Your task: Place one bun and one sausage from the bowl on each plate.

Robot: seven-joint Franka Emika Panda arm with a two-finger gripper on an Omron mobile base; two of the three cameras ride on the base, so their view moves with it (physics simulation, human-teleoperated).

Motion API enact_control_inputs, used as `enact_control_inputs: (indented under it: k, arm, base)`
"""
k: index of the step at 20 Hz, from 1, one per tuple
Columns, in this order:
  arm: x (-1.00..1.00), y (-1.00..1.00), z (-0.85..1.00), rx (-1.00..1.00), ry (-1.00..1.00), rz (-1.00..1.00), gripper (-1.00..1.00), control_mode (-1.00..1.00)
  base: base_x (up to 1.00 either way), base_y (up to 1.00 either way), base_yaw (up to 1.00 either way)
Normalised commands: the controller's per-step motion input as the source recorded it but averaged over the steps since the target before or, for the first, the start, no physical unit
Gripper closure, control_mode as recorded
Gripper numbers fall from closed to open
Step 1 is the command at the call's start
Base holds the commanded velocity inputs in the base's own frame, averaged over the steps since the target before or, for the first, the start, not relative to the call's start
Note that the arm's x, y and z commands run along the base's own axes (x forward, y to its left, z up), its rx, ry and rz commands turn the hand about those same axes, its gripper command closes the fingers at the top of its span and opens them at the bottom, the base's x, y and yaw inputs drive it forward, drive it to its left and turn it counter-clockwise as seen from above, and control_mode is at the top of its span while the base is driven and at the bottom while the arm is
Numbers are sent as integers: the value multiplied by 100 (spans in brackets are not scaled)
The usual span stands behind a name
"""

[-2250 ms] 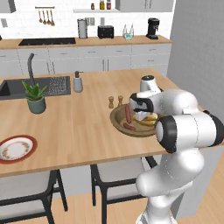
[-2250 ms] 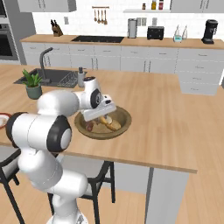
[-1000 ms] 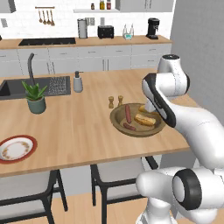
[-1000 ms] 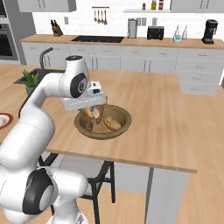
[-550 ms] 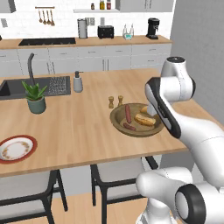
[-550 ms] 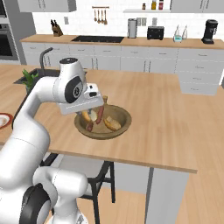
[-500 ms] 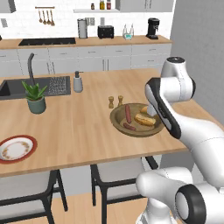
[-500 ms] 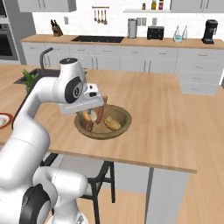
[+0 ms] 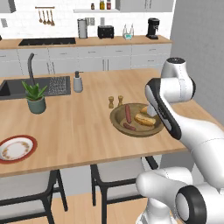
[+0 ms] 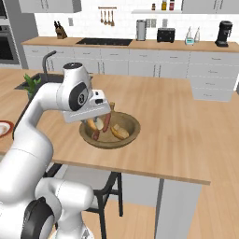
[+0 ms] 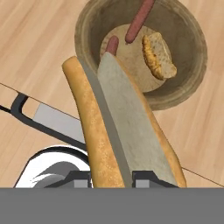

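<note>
The gripper (image 11: pixel 111 177) is closed on one end of a long split bun (image 11: pixel 122 131), held above the desk (image 9: pixel 78 127) near the bowl (image 11: pixel 192 74). The bun looks light, soft and crushable; a gentle mid-length grip would suit. In the bowl lie two sausages (image 11: pixel 139 19) and another bun (image 11: pixel 158 54). A plate (image 9: pixel 16 148) sits far left.

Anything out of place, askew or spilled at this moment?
Nothing spilled. The pincer is shut on a bun, held above the wooden bowl rather than lying in it. In the bowl lie two sausages and another bun. The plate at the counter's far left holds no food yet.
</note>
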Motion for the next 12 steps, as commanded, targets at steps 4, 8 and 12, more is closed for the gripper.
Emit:
enact_control_inputs:
  k: [4, 8, 12]
  arm:
    - [0, 0, 0, 0, 0, 0, 100, 100]
    - [0, 0, 0, 0, 0, 0, 100, 100]
    - [0, 0, 0, 0, 0, 0, 100, 100]
  base:
    - [0, 31, -2]
    - [12, 74, -6]
    - [10, 76, -3]
